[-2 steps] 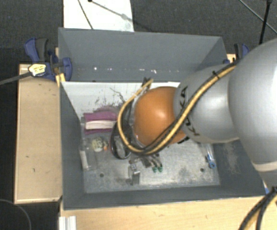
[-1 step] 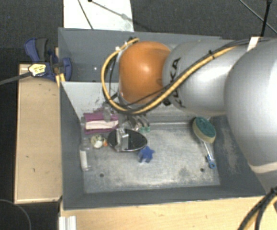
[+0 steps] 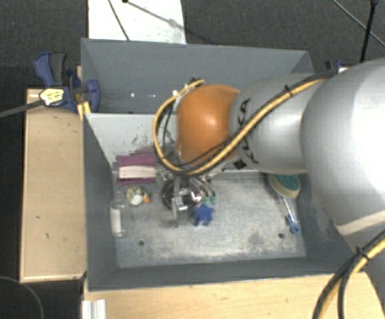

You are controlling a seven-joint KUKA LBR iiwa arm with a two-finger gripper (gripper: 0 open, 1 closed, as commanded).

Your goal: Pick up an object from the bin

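My gripper [image 3: 179, 198] is low over the bin floor, left of the middle, under the arm's orange cover. A small blue object [image 3: 204, 215] lies on the floor just right of and below the gripper, close to it or touching it. To the gripper's left lies a small round whitish piece [image 3: 135, 195]. A purple and white block [image 3: 137, 167] rests against the left wall, behind that piece.
A clear vial [image 3: 117, 220] lies near the left wall at the front. On the right side is a teal and white brush with a blue-tipped handle [image 3: 290, 218]. The arm covers the back right of the bin.
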